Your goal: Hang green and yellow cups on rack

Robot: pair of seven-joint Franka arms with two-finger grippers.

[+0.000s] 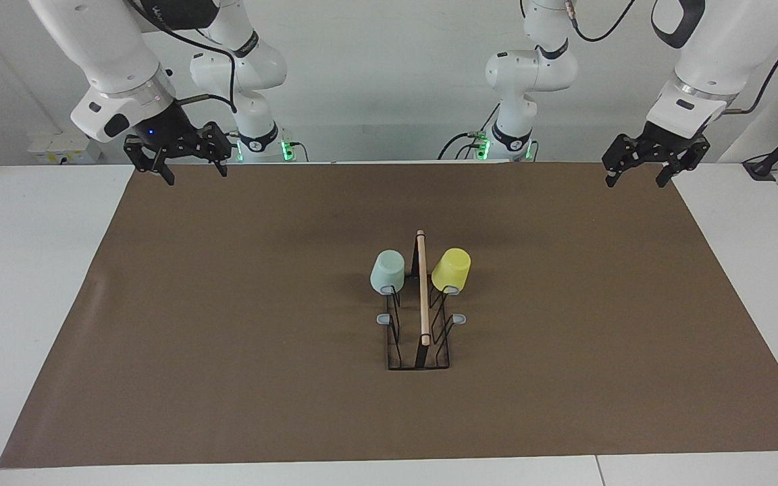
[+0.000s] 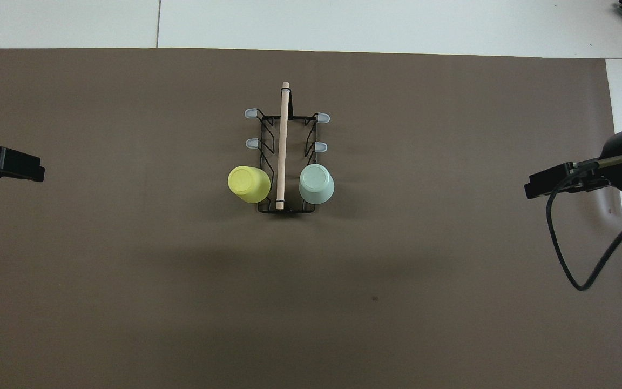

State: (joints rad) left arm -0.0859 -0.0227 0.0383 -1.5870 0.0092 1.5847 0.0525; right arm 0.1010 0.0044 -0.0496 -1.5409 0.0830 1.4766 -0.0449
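The black wire rack (image 1: 421, 337) with a light wooden dowel handle (image 1: 422, 290) stands mid-table; it also shows in the overhead view (image 2: 283, 146). The mint green cup (image 1: 387, 271) (image 2: 316, 183) hangs upside down on the prong nearest the robots, toward the right arm's end. The yellow cup (image 1: 451, 270) (image 2: 248, 183) hangs upside down on the matching prong toward the left arm's end. My right gripper (image 1: 194, 177) (image 2: 543, 186) is open and empty, raised over the mat's edge at its own end. My left gripper (image 1: 637, 182) (image 2: 25, 168) is open and empty, raised over the mat's edge at its end.
A brown mat (image 1: 227, 337) covers most of the white table (image 1: 38, 304). Several grey-tipped prongs (image 1: 459, 318) on the rack, farther from the robots than the cups, carry nothing. A black cable (image 2: 586, 270) hangs from the right arm.
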